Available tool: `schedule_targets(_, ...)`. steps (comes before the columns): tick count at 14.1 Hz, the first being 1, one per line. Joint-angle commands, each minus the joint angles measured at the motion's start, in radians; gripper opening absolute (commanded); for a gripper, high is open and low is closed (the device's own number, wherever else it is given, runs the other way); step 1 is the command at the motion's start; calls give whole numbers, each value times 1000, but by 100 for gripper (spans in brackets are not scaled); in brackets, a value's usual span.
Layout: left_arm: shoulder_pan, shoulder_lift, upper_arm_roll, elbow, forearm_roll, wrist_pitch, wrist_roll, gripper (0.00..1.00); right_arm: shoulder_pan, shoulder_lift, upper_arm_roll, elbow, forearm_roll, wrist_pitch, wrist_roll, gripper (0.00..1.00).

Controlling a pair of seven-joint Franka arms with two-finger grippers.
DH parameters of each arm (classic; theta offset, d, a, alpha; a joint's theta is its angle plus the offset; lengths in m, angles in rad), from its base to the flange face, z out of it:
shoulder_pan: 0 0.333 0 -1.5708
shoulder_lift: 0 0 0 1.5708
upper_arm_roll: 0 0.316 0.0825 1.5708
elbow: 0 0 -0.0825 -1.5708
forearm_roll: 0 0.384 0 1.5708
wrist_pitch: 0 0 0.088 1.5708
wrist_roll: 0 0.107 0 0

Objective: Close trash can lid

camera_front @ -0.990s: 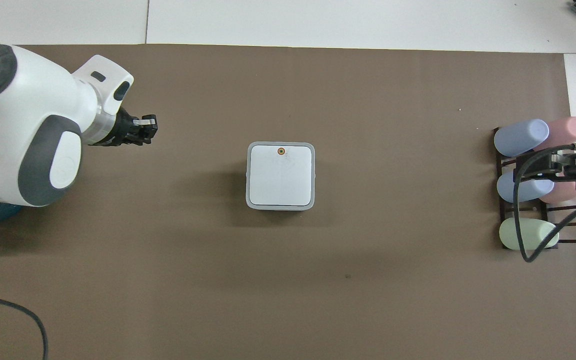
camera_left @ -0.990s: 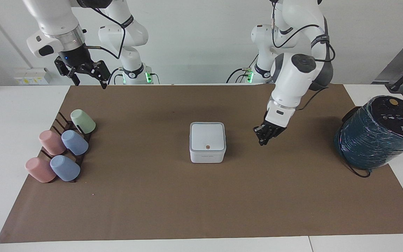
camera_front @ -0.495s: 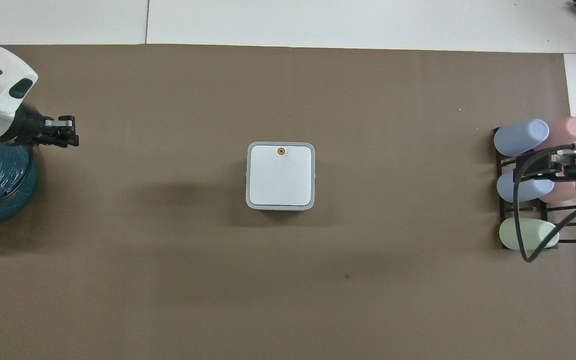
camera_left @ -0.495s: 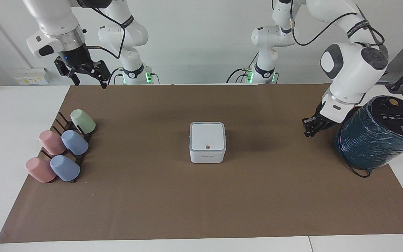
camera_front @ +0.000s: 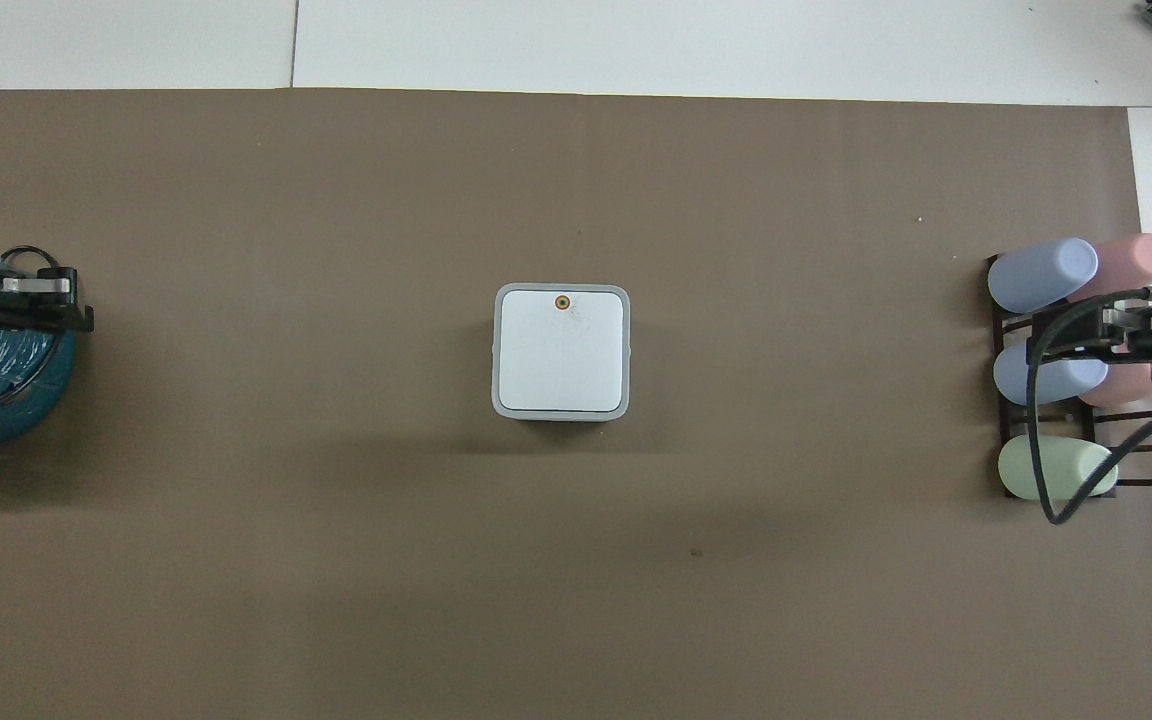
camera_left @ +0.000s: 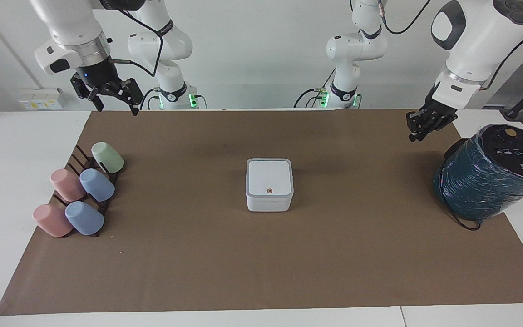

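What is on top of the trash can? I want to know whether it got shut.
The lid lies flat on the trash can, its grey rim seated all round, an orange dot near one edge. The inside is covered, so nothing in it shows.

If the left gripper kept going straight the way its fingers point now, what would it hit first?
Most likely the brown mat. The left gripper hangs raised, pointing down beside the teal-wrapped cylinder, with nothing seen under it. How close it passes to the cylinder is hard to judge. The trash can sits well aside.
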Motion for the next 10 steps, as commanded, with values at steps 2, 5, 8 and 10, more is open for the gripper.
schedule_targets(2, -13, -34, -5, 3, 30, -43, 7, 50, 0, -9, -2, -3, 5, -10, -18, 100)
schedule_targets(5, -13, -34, -7, 1, 29, -27, 12, 100, -2, -9, -2, -3, 4, -10, -18, 100)
schedule_targets(8, -16, -34, -20, 0, 29, -9, 7, 100, -2, -9, -2, -3, 4, -10, -18, 100)
schedule_targets(10, -22, -37, -22, -8, 27, -10, 6, 100, -2, -9, -2, -3, 5, -10, -18, 100)
